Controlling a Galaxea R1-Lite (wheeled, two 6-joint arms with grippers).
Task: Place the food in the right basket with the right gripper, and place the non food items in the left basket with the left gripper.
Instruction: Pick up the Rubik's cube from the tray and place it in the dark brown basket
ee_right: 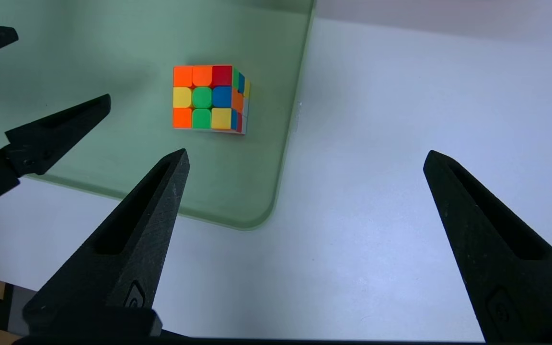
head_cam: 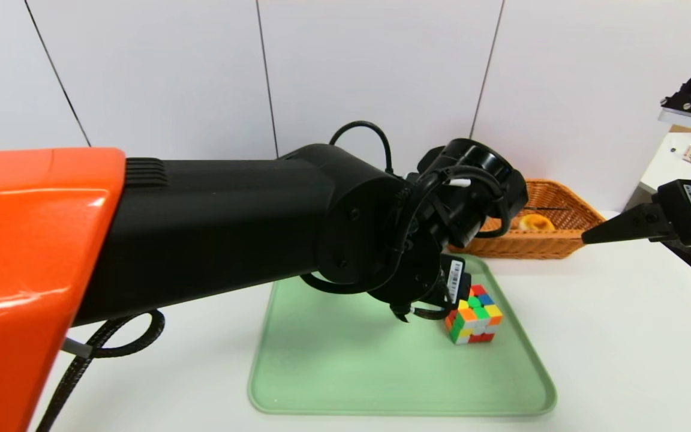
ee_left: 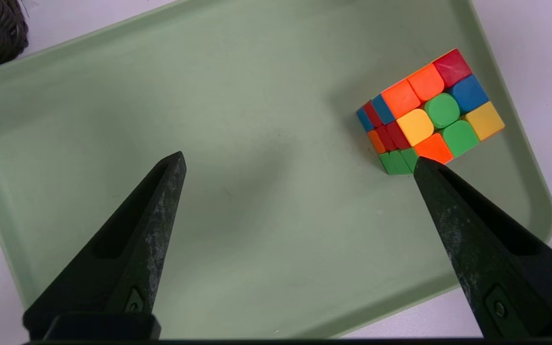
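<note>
Hovering over the green tray [ee_left: 113,86] with my left gripper [ee_left: 300,163], I hold my fingers spread wide and empty, the puzzle cube [ee_left: 429,112] lying off toward one fingertip instead of between the two; I judge this to be the approach on the last non-food item, since the tray carries nothing else that I can see; the cube sits near the tray's right edge, close to the corner nearest the orange-tan basket [head_cam: 561,204], flat on one face; the next move, as I read it, calls for sliding across until the cube is centred between my fingers, then dropping down around it before closing; my right gripper [ee_right: 304,160] hangs open over bare white table [ee_right: 400,96] just beside the tray, holding nothing; the bun [head_cam: 534,223] appears to lie already in the orange-tan basket, though my own forearm covers that basket's left end; the dark left basket shows only an edge, in the top-left corner of my left wrist view, my thick arm blocking the head camera's left side; the case and the bottle are out of sight.
</note>
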